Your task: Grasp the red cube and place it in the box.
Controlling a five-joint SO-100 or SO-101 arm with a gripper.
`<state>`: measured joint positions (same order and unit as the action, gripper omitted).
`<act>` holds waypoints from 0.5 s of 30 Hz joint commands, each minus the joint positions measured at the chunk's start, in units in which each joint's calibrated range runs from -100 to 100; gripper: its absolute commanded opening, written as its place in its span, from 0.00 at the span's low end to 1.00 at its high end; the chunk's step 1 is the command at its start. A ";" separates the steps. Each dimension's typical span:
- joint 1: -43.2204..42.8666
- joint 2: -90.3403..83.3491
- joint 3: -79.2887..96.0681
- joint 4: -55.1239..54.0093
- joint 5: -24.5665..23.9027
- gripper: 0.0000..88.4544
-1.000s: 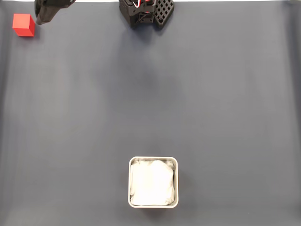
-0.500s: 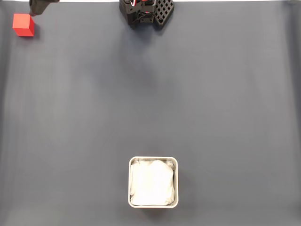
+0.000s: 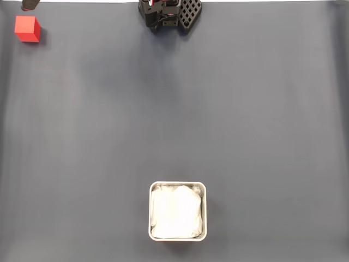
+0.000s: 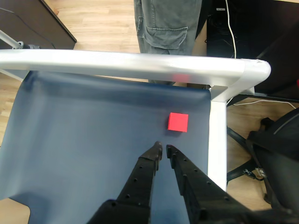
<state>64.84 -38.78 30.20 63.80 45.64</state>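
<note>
Hand (image 4: 164, 149) empty, black fingers nearly together, pointing forward.

- Fixed view: even, soft light, moderately bright; dark grey worktop (image 3: 245, 120) shows faint vertical banding, no glare.
- Red cube (image 3: 27, 28) casts a small soft shadow to its right.
- Box (image 3: 178, 211) lining nearly blown out white.
- Wrist view: brighter, white rail (image 4: 140, 65) glares with a faint red reflection; fingers (image 4: 154, 154) slightly soft; rail curves slightly.

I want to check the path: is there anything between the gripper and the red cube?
No. In the wrist view, bare dark mat alone separates the gripper from the red cube.
</note>
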 commanded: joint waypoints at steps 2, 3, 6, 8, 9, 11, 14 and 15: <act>1.78 0.47 -0.73 -1.51 -0.24 0.01; 2.07 0.73 -0.73 -1.51 -0.15 0.01; 2.92 1.34 -0.73 -1.59 0.00 0.02; 3.63 1.60 -0.64 -1.75 0.20 0.03; 3.91 1.77 -0.55 -1.75 0.24 0.03; 4.69 1.95 -0.36 -1.92 0.39 0.04; 5.62 2.29 -0.18 -2.41 0.54 0.06; 5.90 2.47 -0.09 -2.74 0.59 0.07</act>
<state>69.51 -36.17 30.20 63.17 45.64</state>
